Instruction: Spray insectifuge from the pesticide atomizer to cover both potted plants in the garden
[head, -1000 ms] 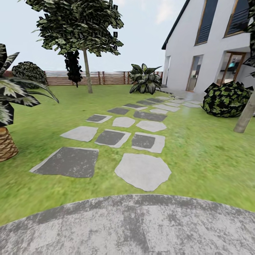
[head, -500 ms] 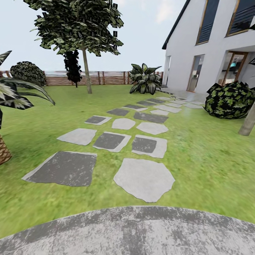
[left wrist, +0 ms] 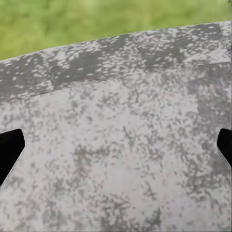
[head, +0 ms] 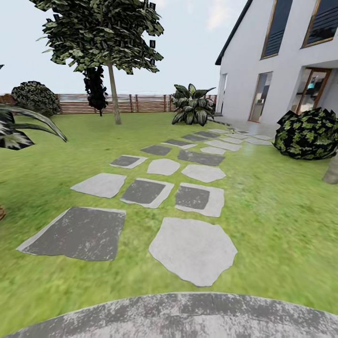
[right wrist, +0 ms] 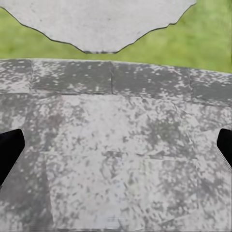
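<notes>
1. Your head view looks over the garden lawn (head: 277, 206); the curved edge of the mottled grey patio (head: 188, 317) runs along the near side, directly below you.
2. Open room: a path of stepping stones (head: 192, 249) leads from the patio rim away toward the white house (head: 281, 70), with bare grass on both sides.
3. Edges to mind: palm fronds (head: 23, 126) reach in at your left, a dark bush (head: 307, 134) and a trunk base (head: 332, 171) stand at your right, and the slatted wooden fence (head: 136, 103) closes the far side behind a tree (head: 112, 89).
4. Left wrist view: the left gripper (left wrist: 116, 150) hangs over the patio, its dark finger tips set wide apart with nothing between them.
5. Right wrist view: the right gripper (right wrist: 116, 150) is likewise spread wide and empty (patio rim and one pale stone beyond).
</notes>
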